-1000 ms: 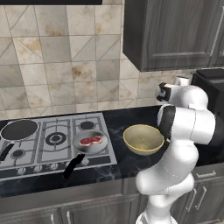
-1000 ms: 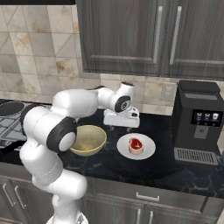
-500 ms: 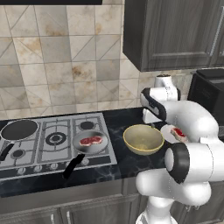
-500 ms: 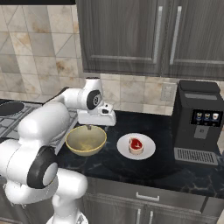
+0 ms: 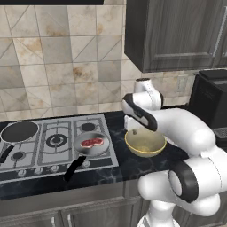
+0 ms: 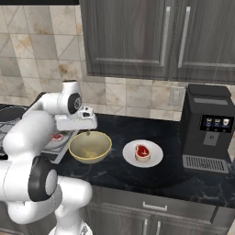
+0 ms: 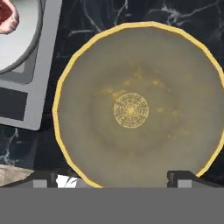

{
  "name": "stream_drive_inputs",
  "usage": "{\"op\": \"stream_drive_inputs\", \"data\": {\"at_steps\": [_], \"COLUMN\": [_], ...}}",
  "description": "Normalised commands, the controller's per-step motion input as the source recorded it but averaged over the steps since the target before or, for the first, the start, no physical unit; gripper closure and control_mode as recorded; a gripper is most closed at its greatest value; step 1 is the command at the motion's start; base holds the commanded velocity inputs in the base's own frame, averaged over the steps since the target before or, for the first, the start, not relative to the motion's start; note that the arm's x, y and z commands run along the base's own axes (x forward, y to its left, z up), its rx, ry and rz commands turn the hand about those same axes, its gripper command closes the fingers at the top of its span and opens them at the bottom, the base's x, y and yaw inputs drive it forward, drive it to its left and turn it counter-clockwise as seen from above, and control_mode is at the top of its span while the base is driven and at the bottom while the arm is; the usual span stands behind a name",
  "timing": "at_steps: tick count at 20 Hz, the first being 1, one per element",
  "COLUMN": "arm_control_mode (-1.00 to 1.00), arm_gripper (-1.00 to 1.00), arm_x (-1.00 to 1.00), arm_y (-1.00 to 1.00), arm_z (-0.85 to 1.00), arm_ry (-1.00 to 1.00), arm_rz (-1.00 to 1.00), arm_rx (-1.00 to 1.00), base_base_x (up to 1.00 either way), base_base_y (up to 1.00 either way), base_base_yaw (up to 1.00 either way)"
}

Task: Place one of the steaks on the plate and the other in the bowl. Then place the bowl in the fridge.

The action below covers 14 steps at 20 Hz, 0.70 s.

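The pale yellow-tan bowl [image 5: 145, 142] [image 6: 90, 147] stands empty on the dark counter, right of the stove. My gripper [image 5: 134, 131] [image 6: 87, 133] hangs open just above the bowl, nothing between its fingers. Seen from the hand, the bowl [image 7: 131, 109] lies directly below, with the fingertips [image 7: 41, 179] set wide apart. One steak [image 5: 91, 142] [image 6: 57, 137] [image 7: 8, 17] lies in the grey frying pan [image 5: 88, 148] on the stove. The other steak [image 6: 142, 151] rests on the white plate [image 6: 156, 159], right of the bowl.
The stove [image 5: 48, 142] holds a second, black pan [image 5: 17, 132] at its far left. A black coffee machine [image 6: 209, 128] stands at the counter's right end. Dark wall cabinets [image 6: 156, 36] hang above the counter.
The arm has swung left, from above the plate to above the bowl. The steak stays on the plate; the bowl and pan have not moved.
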Motion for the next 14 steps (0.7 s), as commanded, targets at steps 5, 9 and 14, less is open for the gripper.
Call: {"op": "stream_drive_inputs", "data": {"at_steps": [5, 9, 14], "arm_control_mode": [-1.0, -1.0, -1.0], "arm_gripper": [-1.0, -1.0, -1.0], "arm_x": [0.27, 0.72, 1.0], "arm_y": [0.92, 0.81, 0.72], "arm_z": [-0.01, 0.0, -0.04], "arm_ry": [0.0, 0.07, 0.08], "arm_rz": [0.43, 0.49, 0.27], "arm_rx": [-0.11, -0.03, -0.01], "base_base_x": [0.0, 0.0, 0.0], "base_base_y": [0.0, 0.0, 0.0], "base_base_yaw": [0.0, 0.0, 0.0]}}
